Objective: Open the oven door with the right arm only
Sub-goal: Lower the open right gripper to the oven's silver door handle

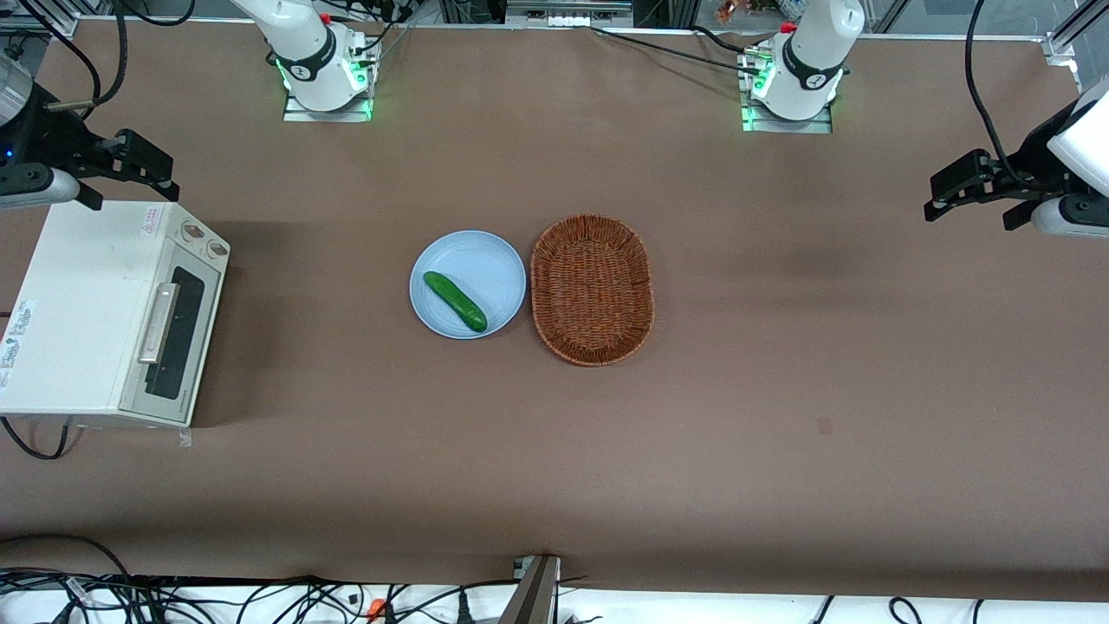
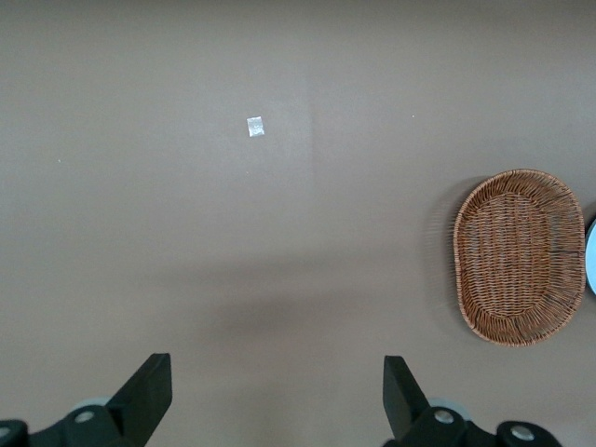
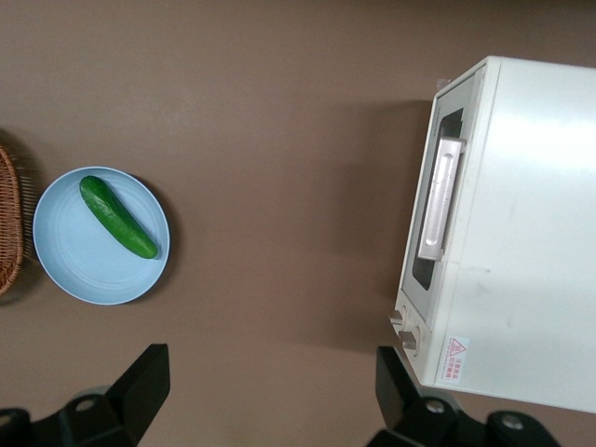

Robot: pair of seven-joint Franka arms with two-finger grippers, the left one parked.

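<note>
The cream-white toaster oven (image 1: 82, 303) stands at the working arm's end of the table. Its oven door (image 1: 173, 334) is shut, with a dark glass window and a long silver bar handle (image 1: 158, 322). It also shows in the right wrist view, door (image 3: 436, 209) and handle (image 3: 440, 198). My right gripper (image 1: 143, 169) hangs high above the table, just farther from the front camera than the oven's knob end, touching nothing. In the right wrist view the gripper (image 3: 272, 377) is open wide and empty, with the knobs (image 3: 403, 328) beside one finger.
A light-blue plate (image 1: 468, 283) holding a green cucumber (image 1: 455, 301) lies mid-table, next to a brown wicker basket (image 1: 592, 289). The plate (image 3: 101, 235) and cucumber (image 3: 117, 217) show in the right wrist view. The oven's cable (image 1: 30, 442) trails near the front.
</note>
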